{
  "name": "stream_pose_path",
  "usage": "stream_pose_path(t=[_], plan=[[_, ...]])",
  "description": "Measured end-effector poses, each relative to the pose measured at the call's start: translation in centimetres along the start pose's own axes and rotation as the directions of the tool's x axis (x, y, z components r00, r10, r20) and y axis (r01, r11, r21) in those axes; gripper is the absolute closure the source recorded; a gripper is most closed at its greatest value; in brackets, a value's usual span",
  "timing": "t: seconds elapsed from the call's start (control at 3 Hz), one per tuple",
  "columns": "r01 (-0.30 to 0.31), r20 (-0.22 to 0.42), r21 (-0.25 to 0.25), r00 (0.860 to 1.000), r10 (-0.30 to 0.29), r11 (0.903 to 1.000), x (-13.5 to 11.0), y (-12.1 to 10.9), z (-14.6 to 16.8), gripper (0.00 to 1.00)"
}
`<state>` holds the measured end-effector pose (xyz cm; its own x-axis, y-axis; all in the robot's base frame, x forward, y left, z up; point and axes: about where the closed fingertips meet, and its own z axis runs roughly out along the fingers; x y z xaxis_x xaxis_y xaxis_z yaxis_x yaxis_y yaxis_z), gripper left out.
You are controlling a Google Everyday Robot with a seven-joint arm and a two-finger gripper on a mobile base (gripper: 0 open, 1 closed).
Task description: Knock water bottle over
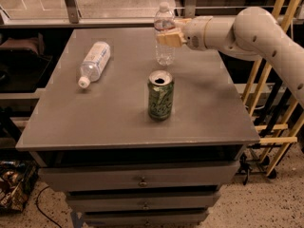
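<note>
The water bottle [164, 51] is slim, clear and ribbed with a white cap. It stands upright at the back of the grey table top [114, 122], behind the green can [160, 95]. My gripper [171, 36] reaches in from the right on the white arm. It is at the bottle's upper half, against its right side at about label height. The bottle's lower half shows below the gripper.
A wider bottle [95, 62] with a large white label lies on its side at the table's left, cap toward the front. The open green can stands just in front of the water bottle. A wooden frame [280, 103] stands to the right. Drawers [142, 179] are below.
</note>
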<state>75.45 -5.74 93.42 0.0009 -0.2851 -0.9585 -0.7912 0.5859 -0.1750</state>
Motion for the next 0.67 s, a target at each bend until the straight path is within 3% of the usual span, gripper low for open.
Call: stream_pose_path(t=[0.33, 0.67], plan=[[0.088, -0.030, -0.043, 0.996, -0.090, 0.9952, -1.7, -0.7, -2.0, 1.00], [0.178, -0.114, -0.096, 0.975, -0.188, 0.9794, -4.3, -1.1, -4.1, 1.00]])
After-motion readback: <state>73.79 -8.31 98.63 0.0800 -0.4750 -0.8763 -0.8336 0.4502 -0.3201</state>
